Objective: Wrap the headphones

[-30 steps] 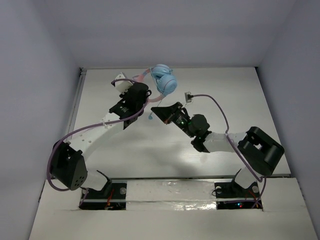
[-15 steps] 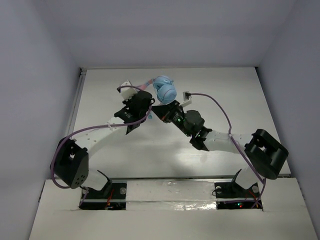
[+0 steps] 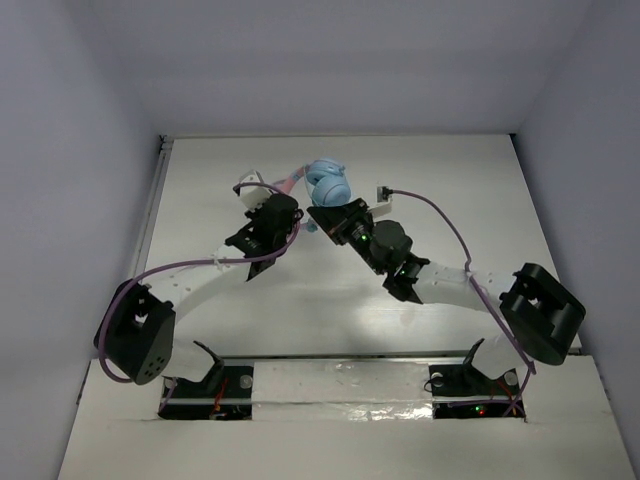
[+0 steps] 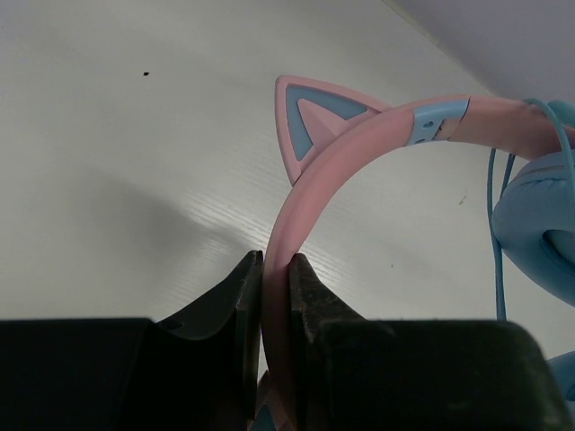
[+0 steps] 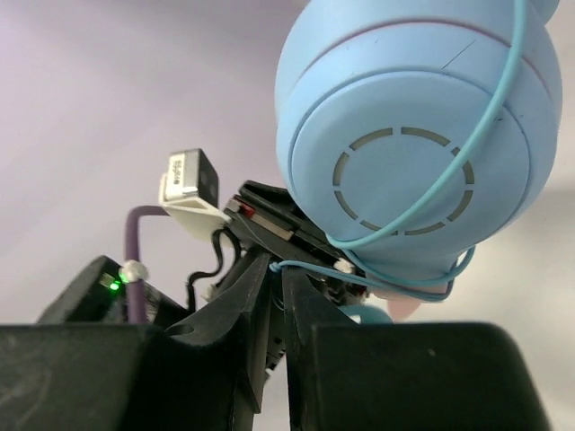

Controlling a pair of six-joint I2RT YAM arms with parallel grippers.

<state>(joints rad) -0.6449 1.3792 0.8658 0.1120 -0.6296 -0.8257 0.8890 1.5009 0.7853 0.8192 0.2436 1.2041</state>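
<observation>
Headphones [image 3: 325, 182] are sitting in the upper middle of the top view, caught between my two wrists. They are showing lower in that frame than a second ago. The two blue cups, which were lying one beside the other then, are still showing as two separate rounded shapes.

My left fingers [image 4: 255, 275] are pressing narrowly on the pink headband [image 4: 359, 148], one finger on each side of the strip. The band is rising out of the slit and curving toward the upper right of the left wrist view. A pink cat ear [image 4: 310, 121] with a blue centre is standing off the band above the white bench [image 4: 108, 180]. At the right edge a light blue ear cup [image 4: 539, 224] is showing, with the thin cord [image 4: 496, 224] hanging in front of it.

My right fingers [image 5: 260, 289] are almost together, and the cord is running into the slit at their tips, so they are pinching it. From there it is looping across the round vented face of the cup filling the upper right of the right wrist view. Behind the fingers, a grey camera block [image 5: 184, 177] and a purple cable [image 5: 135, 247] are showing at the left.

Against a second ago, the right wrist is lying at almost the same height in the top view, just below the headphones where a gap was separating them before. Its elbow is sitting farther right. The left wrist is sitting slightly lower.
</observation>
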